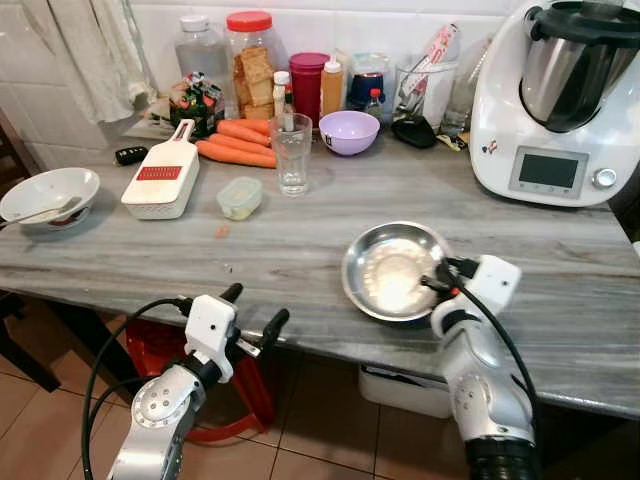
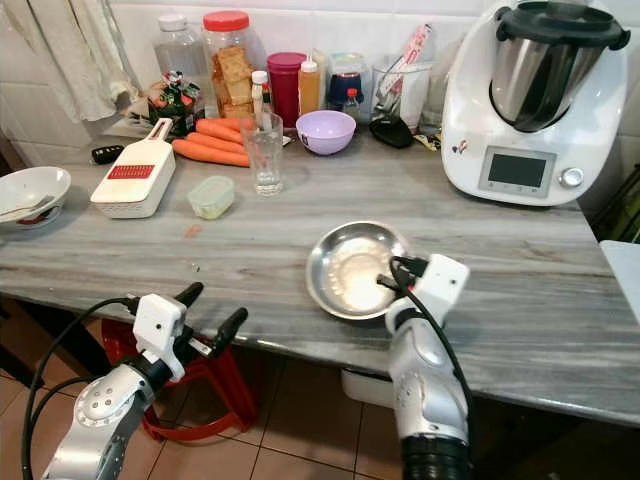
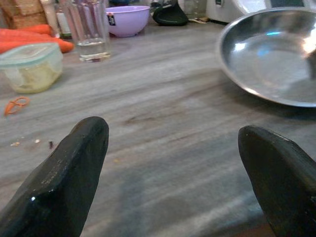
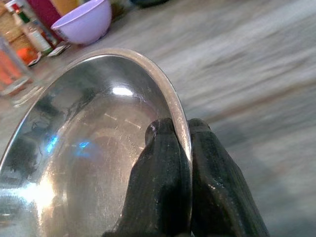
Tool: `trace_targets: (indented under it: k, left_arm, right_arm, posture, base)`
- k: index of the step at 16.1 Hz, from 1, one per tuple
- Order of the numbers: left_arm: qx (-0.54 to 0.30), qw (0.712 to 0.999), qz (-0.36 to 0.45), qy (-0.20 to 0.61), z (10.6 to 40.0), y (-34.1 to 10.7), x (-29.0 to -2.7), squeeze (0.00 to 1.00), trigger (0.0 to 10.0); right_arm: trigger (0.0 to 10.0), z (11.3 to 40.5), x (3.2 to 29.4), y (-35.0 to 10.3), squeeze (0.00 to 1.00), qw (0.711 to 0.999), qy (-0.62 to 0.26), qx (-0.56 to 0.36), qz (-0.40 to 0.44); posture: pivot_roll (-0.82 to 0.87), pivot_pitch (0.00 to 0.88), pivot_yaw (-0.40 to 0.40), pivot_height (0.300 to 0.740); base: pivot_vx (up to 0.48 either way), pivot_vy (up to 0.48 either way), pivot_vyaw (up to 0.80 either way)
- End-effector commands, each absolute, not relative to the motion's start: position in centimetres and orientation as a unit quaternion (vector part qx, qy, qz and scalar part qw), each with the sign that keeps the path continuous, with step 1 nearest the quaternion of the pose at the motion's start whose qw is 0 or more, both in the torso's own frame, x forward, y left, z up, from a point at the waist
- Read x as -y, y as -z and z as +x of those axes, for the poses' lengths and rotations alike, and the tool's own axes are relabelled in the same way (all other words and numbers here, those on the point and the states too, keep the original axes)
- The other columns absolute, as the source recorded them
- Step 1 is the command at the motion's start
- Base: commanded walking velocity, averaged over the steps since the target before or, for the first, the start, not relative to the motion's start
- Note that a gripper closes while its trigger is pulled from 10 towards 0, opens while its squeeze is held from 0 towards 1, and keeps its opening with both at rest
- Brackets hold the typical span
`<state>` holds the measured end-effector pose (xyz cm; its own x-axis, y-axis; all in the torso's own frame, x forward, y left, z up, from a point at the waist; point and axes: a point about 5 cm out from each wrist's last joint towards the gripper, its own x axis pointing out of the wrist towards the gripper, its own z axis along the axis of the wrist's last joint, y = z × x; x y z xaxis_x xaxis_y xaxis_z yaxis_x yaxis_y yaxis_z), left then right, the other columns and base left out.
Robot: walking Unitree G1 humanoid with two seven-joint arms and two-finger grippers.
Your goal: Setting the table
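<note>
Right gripper [image 1: 441,277] pinched tight on the near right rim of the steel bowl [image 1: 385,268], 1 finger inside the rim, 1 outside, forearm rising steeply from below the counter edge. Bowl low over the grey counter [image 1: 300,250] near its front edge; touching or lifted, cannot tell. Left gripper [image 1: 252,311] at the counter's front edge, spread wide and holding nothing, its 2 fingers [image 3: 69,173] aimed across the bare surface, arm bent up from below. Behind: drinking glass [image 1: 291,153], purple bowl [image 1: 349,131], carrots [image 1: 238,144], small lidded tub [image 1: 240,197].
</note>
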<state>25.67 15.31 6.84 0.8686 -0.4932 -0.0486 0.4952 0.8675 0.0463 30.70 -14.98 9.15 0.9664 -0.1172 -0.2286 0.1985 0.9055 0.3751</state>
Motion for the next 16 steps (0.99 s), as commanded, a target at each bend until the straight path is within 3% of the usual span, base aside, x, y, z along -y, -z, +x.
trace_targets:
  k: [1, 4, 5, 6, 12, 16]
  left_arm:
    - [-0.016, 0.964, 0.033, 0.265, 25.8, -7.1, -15.2, 0.00, 10.0]
    - [-0.014, 0.958, 0.019, 0.284, 25.5, -7.2, -14.9, 0.00, 10.0]
    - [-0.014, 0.955, 0.009, 0.295, 25.4, -7.3, -14.7, 0.00, 10.0]
    - [-0.014, 0.953, 0.004, 0.304, 25.3, -7.3, -14.5, 0.00, 10.0]
    - [-0.020, 0.938, -0.009, 0.345, 25.2, -7.3, -14.1, 0.00, 10.0]
    - [-0.014, 0.940, -0.009, 0.341, 25.4, -7.6, -14.3, 0.00, 10.0]
  right_arm:
    - [10.0, 30.4, 14.6, -7.4, 0.00, 0.963, 0.081, -0.154, 0.208]
    - [10.0, 30.2, 13.9, -6.8, 0.00, 0.956, 0.067, -0.173, 0.227]
    - [10.0, 30.2, 13.9, -6.7, 0.67, 0.955, 0.069, -0.174, 0.229]
    - [10.0, 30.3, 13.9, -6.7, 1.00, 0.954, 0.070, -0.171, 0.235]
    - [10.0, 30.9, 13.9, -6.9, 1.00, 0.953, 0.069, -0.173, 0.240]
    - [10.0, 30.7, 14.5, -7.9, 1.00, 0.970, 0.041, -0.129, 0.201]
  posture:
    - [0.01, 0.000, 0.013, 0.740]
    - [0.01, 0.000, 0.012, 0.740]
    - [0.01, 0.000, 0.011, 0.740]
    - [0.01, 0.000, 0.010, 0.740]
    - [0.02, 0.000, 0.006, 0.740]
    - [0.02, 0.000, 0.006, 0.740]
  base:
    - [0.000, 0.000, 0.00]
    - [0.000, 0.000, 0.00]
    - [0.000, 0.000, 0.00]
    - [0.000, 0.000, 0.00]
    - [0.000, 0.000, 0.00]
    - [0.000, 0.000, 0.00]
